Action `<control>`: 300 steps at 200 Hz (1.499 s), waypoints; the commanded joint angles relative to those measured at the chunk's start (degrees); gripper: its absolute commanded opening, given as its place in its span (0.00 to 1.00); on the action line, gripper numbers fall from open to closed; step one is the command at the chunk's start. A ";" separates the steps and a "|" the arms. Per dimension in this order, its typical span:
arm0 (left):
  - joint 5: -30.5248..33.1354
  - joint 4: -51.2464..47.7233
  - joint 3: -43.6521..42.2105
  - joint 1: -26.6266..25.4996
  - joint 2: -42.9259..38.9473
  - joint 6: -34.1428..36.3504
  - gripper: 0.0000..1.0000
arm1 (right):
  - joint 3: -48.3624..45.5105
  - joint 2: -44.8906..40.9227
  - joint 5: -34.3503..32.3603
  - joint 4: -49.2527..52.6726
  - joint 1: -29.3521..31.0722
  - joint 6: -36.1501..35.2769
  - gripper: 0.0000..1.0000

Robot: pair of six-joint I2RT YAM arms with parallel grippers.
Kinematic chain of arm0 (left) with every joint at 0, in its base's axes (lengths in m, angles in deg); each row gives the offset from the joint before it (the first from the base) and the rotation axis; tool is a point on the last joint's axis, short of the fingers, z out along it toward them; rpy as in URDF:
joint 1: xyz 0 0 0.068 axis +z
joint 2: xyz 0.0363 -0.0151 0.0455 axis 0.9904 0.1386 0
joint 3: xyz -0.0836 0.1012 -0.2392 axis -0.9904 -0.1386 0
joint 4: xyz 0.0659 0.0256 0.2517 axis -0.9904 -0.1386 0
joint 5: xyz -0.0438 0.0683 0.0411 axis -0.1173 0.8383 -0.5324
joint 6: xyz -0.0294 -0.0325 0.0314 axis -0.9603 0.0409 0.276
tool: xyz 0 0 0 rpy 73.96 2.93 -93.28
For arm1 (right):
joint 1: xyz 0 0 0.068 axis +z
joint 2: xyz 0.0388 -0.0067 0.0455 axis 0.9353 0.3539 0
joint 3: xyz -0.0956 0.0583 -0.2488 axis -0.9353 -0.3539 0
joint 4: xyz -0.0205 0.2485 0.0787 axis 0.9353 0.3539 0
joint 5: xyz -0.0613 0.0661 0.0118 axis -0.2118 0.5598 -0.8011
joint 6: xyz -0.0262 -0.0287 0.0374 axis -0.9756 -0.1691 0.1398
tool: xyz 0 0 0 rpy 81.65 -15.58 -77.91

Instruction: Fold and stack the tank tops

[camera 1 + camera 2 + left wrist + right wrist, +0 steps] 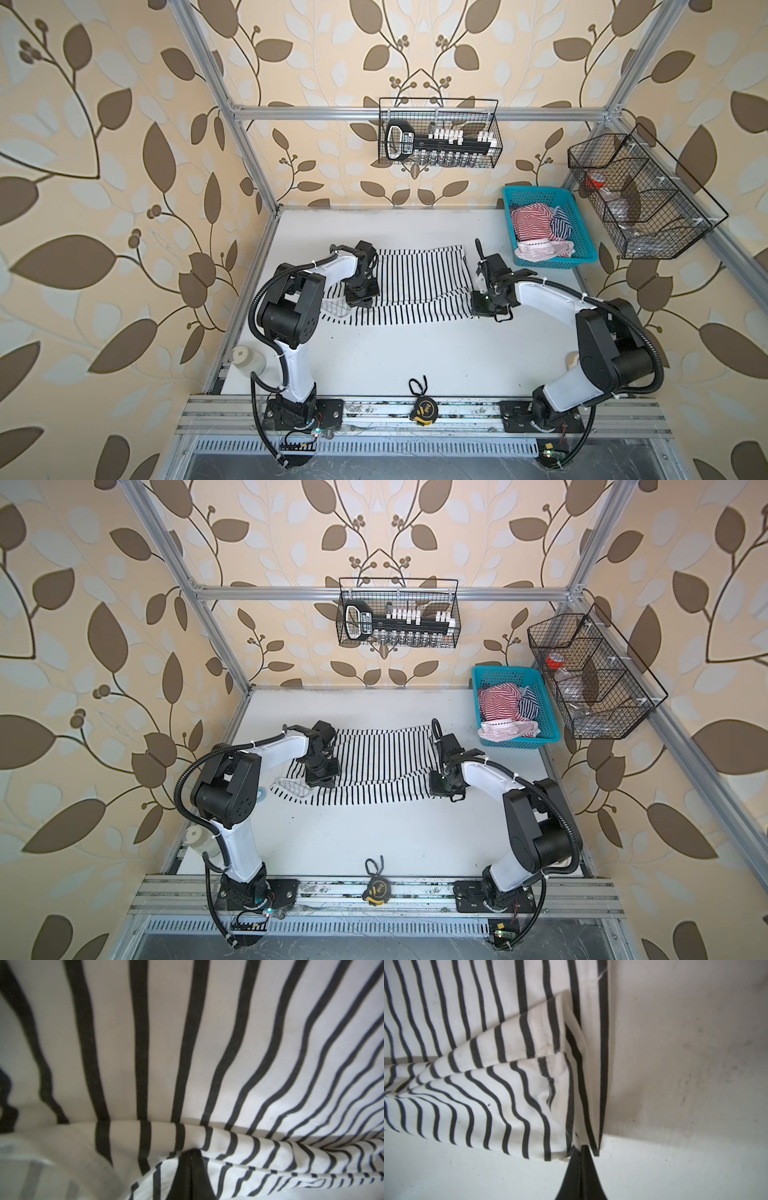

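Your left gripper [190, 1153] is clamped shut on a fold of the black-and-white tank top [415, 274]. Your right gripper [581, 1148] is pinched shut on its hem corner. The top lies spread on the table [395, 353] between the arms. Risks: the right bite looks thin and could slip mid-fold, and uneven pulls would skew the crease or drag the lower layer. The red-and-white top [532, 220] and navy-and-white top [561, 222] sit crumpled in the turquoise basket [540, 193], unfolded.
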 commanded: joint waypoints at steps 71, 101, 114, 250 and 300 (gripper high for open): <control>3.97 -0.02 -3.25 0.18 4.46 0.20 0.00 | -1.53 -3.70 -2.45 5.61 -3.02 -4.42 0.00; 2.16 0.38 -4.05 -0.12 2.83 0.04 0.00 | -1.34 -3.25 -1.31 7.45 -2.79 -4.86 0.01; 1.47 0.48 -4.14 -0.72 1.96 -0.04 0.00 | -0.98 -3.66 -1.30 7.68 -2.04 -4.37 0.22; 1.44 -0.42 -4.30 -2.29 0.58 0.63 0.01 | 10.43 10.37 5.11 -3.04 6.21 0.47 0.29; 1.71 -0.22 -7.31 -2.30 -1.24 0.26 0.03 | 2.05 8.27 2.04 -3.49 6.21 1.42 0.27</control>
